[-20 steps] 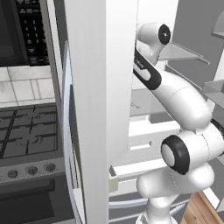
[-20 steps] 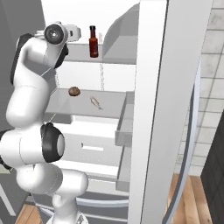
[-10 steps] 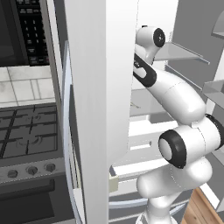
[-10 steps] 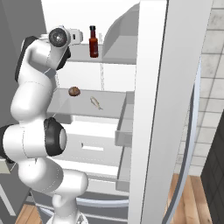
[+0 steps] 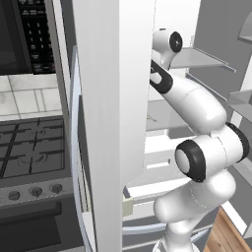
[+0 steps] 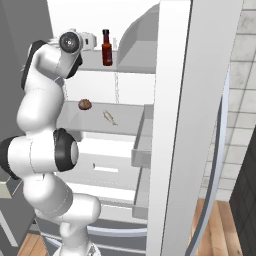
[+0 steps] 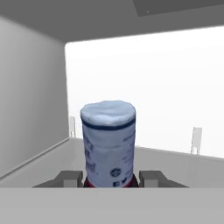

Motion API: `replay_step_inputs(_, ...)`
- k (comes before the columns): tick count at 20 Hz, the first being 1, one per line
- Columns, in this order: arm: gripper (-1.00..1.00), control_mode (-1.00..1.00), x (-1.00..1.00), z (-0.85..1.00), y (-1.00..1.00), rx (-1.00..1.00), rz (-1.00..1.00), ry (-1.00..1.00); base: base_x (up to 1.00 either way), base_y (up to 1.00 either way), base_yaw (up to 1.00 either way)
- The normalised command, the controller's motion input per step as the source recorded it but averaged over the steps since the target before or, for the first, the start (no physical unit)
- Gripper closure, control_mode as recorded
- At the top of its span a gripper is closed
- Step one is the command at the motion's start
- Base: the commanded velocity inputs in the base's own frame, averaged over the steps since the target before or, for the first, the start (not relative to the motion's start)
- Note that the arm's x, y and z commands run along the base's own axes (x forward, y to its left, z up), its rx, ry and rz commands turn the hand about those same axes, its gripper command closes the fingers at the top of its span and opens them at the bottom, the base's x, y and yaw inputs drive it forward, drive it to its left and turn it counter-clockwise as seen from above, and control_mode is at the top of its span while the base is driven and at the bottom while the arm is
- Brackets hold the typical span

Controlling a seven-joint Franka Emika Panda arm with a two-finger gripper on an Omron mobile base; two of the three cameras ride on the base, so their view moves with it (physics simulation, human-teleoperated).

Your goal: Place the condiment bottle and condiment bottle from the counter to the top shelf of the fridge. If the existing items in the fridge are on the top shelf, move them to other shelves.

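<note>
**A:** Starting closest in, what is the gripper doing?

**B:** In the hand view its two dark tips sit on either side of a white condiment bottle, tight against the base. I read that as clamped on the bottle. It is held upright, which makes sense: it has to stand on its base when let go.

**A:** And where is that bottle?

**B:** Inside the fridge, above the pale floor of the top shelf, with the left wall and the bright back wall behind it. Whether the base touches the shelf I cannot tell; the fingers hide it.

**A:** Why so high?

**B:** The task names the top shelf, and in the right base view the arm reaches up to that level.

**A:** Anything else up there?

**B:** A dark red bottle stands upright on the same shelf, near the front edge, so I judge one of the two is already placed.

**A:** And below?

**B:** A small brown item and a little fish lie on the middle shelf, apart from each other, out of the way.
</note>
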Motion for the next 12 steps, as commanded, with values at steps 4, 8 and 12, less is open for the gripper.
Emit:
replay_step_inputs(4,1.0,-1.0,0.35,-0.03,0.0,0.0,0.0,0.0,0.0,0.0,0.0)
replay_step_inputs(8,1.0,-1.0,0.03,-0.11,0.0,0.0,0.0,0.0,0.0,0.0,0.0)
replay_step_inputs(12,-1.0,-1.0,0.0,0.0,0.0,0.0,0.0,0.0,0.0,0.0,0.0)
